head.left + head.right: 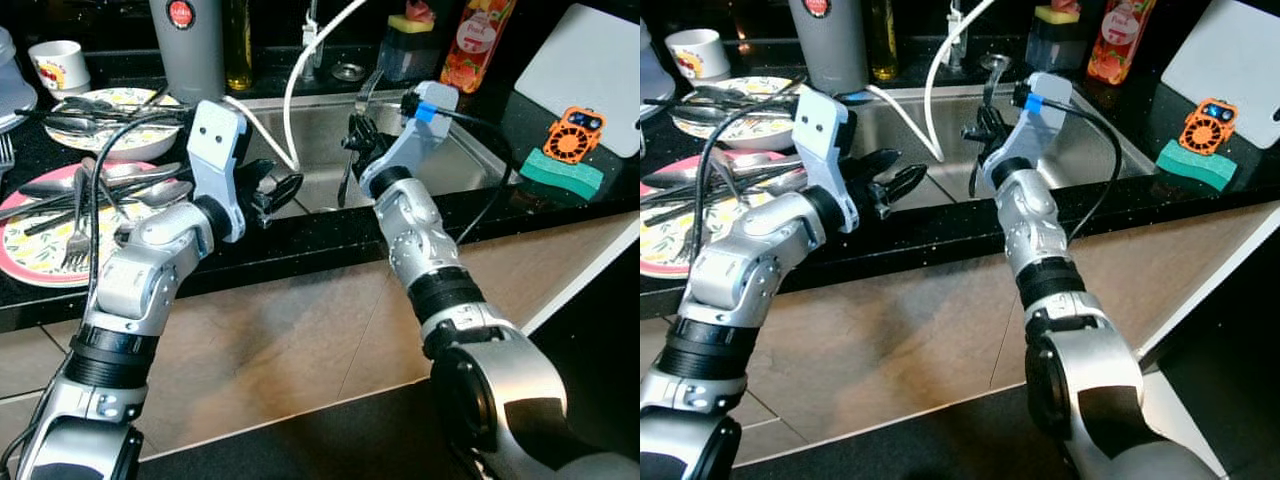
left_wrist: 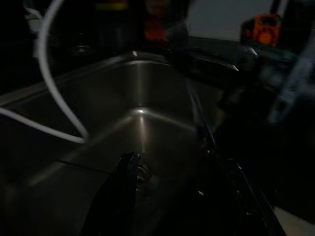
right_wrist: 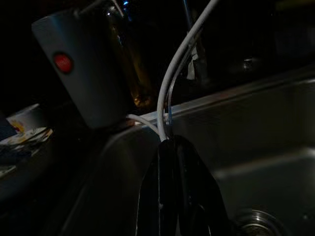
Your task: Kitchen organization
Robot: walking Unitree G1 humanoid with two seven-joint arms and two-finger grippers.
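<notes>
right gripper [image 1: 362,140]: centre of the head view, over the sink; your fingers are pinched closed on a piece of cutlery, looks like a fork, can't tell for sure.
fork [image 1: 365,92]: stands near upright, head above the fingers, handle hanging below toward the basin. You hold it over the sink probably so it can be dropped or rinsed there.
left gripper [image 1: 278,192]: just left of centre, at the sink's near edge; fingers spread apart, holding nothing. Looks parked ready for the next pick.
sink [image 1: 470,165]: upper middle, steel basin; drain visible in the wrist views, looks bare there.
white hose [image 1: 300,70]: loops from the tap area down into the basin, between your two grippers. Keep the fork off it.
pink plate [image 1: 30,250]: left edge on the black counter, spoons and forks lying across it. Dirty stack, likely your source pile.
second plate [image 1: 130,100]: upper left, more cutlery piled on it.
grey cup [image 1: 187,45]: top, behind the left arm.
green sponge [image 1: 562,172]: right of the sink, with an orange gadget just behind it.
step: my read, moving cutlery from plates to sink; most is left.
</notes>
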